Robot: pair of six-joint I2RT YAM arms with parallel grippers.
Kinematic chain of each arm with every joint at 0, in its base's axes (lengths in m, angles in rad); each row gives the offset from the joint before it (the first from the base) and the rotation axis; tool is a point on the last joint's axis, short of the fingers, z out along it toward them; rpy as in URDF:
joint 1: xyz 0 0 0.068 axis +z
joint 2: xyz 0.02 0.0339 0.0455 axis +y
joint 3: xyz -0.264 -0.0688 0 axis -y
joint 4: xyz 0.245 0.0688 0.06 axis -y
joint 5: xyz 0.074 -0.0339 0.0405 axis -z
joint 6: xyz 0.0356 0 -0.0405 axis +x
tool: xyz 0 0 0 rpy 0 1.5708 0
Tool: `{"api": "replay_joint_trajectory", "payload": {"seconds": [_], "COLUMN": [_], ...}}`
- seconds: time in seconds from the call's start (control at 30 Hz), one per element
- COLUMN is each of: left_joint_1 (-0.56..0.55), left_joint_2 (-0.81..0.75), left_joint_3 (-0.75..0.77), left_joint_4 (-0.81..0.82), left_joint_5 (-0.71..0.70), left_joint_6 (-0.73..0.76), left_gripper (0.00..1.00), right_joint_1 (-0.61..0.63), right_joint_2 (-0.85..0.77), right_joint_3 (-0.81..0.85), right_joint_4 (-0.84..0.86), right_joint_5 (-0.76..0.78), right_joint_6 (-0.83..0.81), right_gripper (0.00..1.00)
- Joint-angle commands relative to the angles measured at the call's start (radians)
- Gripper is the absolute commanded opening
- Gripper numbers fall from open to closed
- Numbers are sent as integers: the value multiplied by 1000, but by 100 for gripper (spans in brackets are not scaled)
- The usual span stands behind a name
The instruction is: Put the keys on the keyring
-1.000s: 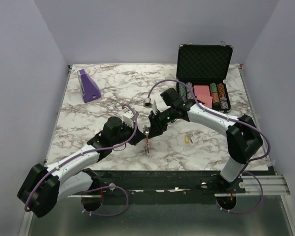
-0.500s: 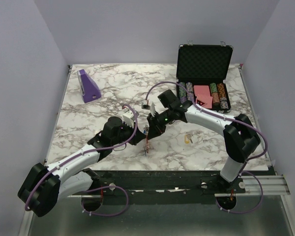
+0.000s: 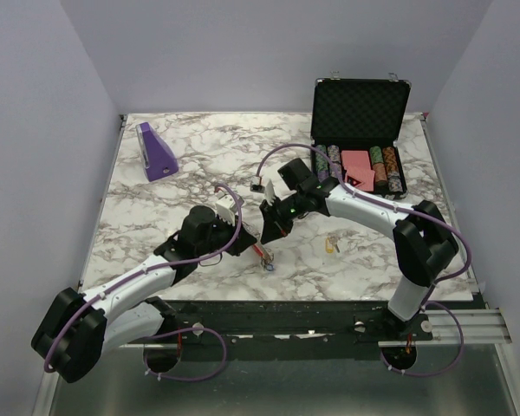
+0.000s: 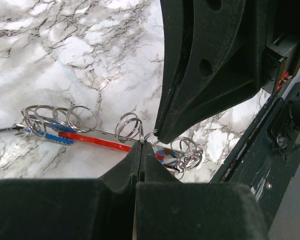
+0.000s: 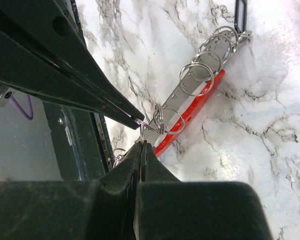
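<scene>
The keyring [image 4: 95,141] is a red curved piece on a grey metal strip strung with several thin rings, hanging just above the marble. My left gripper [image 4: 141,145] is shut on one thin ring [image 4: 129,127] of it. My right gripper [image 5: 141,143] is shut on the same ring [image 5: 162,120], its tips almost touching the left fingertips [image 5: 132,116]. In the top view both grippers, left [image 3: 248,240] and right [image 3: 266,232], meet over the keyring [image 3: 263,254]. A blue key head [image 4: 52,136] shows at the bunch's far end. A yellow key [image 3: 331,245] lies alone to the right.
An open black case [image 3: 360,111] with poker chips [image 3: 387,167] stands at the back right. A purple wedge [image 3: 156,152] is at the back left. My right wrist camera is behind the grippers. The table's front edge [image 3: 277,299] is close below the keyring.
My right gripper has shut on the thin ring beside the left fingertips. The hanging keyring has swung from straight down to a slant toward the lower right.
</scene>
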Motion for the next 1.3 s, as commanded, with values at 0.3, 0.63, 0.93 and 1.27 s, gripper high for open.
{"api": "replay_joint_trajectory", "payload": {"seconds": [0.3, 0.63, 0.93, 1.27], "left_joint_1": [0, 0, 25, 54], "left_joint_2": [-23, -15, -61, -343], "left_joint_3": [-19, -19, -53, -182], "left_joint_4": [64, 65, 85, 96], "left_joint_5": [9, 5, -4, -1], "left_joint_6": [-21, -21, -60, -113], "left_gripper": [0, 0, 0, 51], "right_joint_1": [11, 11, 7, 0], "right_joint_2": [24, 14, -2, -24], "right_joint_3": [4, 9, 16, 27], "right_joint_4": [14, 8, -18, -84], "right_joint_5": [40, 3, -31, -169], "right_joint_6": [-6, -21, -81, -239], "right_gripper": [25, 1, 1, 1]}}
